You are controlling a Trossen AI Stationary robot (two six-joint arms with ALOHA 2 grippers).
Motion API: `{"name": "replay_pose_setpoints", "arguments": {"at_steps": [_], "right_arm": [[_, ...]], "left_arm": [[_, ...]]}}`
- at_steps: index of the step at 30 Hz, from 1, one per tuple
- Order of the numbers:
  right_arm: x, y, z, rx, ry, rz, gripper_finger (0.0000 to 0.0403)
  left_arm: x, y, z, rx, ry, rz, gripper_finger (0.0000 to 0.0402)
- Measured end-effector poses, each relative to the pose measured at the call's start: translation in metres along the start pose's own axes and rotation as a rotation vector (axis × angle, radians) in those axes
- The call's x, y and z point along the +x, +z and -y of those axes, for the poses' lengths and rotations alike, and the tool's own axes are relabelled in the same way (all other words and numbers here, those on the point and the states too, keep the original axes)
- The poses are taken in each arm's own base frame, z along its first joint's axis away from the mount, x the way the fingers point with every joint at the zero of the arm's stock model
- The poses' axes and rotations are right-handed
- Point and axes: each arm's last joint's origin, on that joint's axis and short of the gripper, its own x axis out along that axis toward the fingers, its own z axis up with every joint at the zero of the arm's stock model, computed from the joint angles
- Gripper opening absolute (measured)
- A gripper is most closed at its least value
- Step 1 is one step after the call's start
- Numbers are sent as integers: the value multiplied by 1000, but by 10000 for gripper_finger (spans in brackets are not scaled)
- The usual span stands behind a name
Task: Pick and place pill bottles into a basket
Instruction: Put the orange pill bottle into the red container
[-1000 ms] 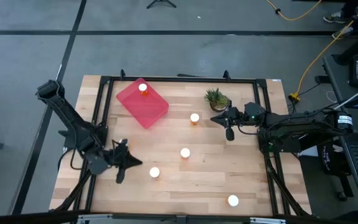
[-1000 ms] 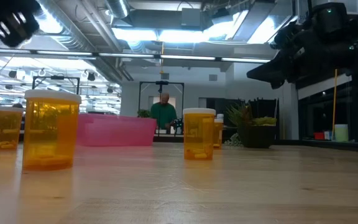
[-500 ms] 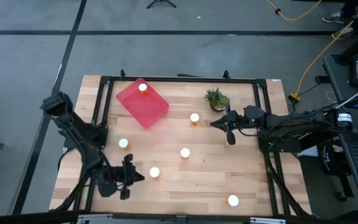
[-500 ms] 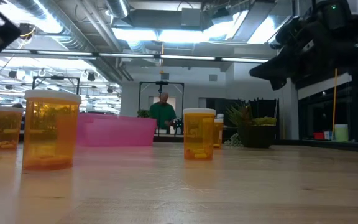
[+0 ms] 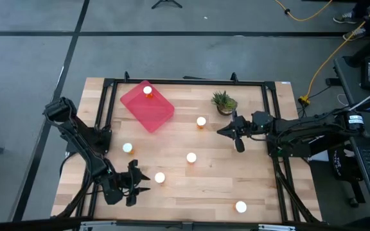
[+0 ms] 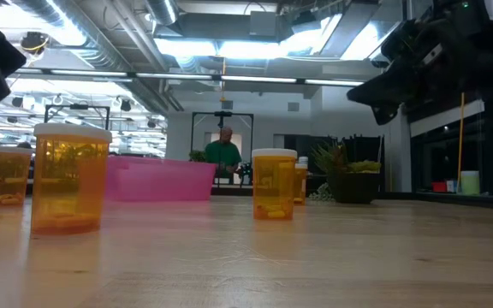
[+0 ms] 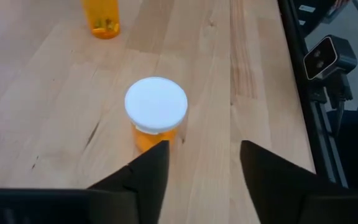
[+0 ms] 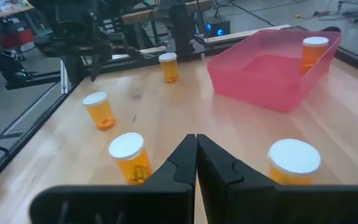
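Several orange pill bottles with white caps stand upright on the wooden table: (image 5: 160, 178), (image 5: 191, 157), (image 5: 127, 147), (image 5: 201, 121), (image 5: 240, 206). One more bottle (image 5: 148, 91) stands inside the red basket (image 5: 153, 110) at the far left. My left gripper (image 5: 144, 183) is near the front edge, open, just left of the bottle (image 7: 156, 104). That bottle stands ahead of its fingers and none of them touches it. My right gripper (image 5: 226, 129) hovers shut above the table's right part, next to the plant.
A small potted plant (image 5: 223, 101) stands at the far right, close to my right gripper. A black frame (image 5: 185, 82) runs around the table top. Bare wood lies between the bottles in the middle. A person (image 6: 224, 154) stands far behind the table in the low view.
My left gripper has gone toward the table's near edge and down, ending beside the bottle at the near middle; its fingers, together before, now stand apart. That move uncovered the bottle on the table's left part. No bottle has moved.
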Motion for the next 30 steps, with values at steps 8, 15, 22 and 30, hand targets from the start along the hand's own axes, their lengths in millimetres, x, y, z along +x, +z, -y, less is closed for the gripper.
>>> {"name": "replay_pose_setpoints", "arguments": {"at_steps": [8,15,22,30], "right_arm": [[0,0,-3,4,16,-3,16],[0,0,-3,4,15,-3,16],[0,-1,-3,3,15,-7,16],[0,-1,-3,2,17,-10,16]], "left_arm": [[0,-1,-1,9,5,-4,249],[0,-2,-3,58,22,-17,262],[6,-16,-4,81,68,-17,258],[17,-32,-4,43,164,52,258]]}}
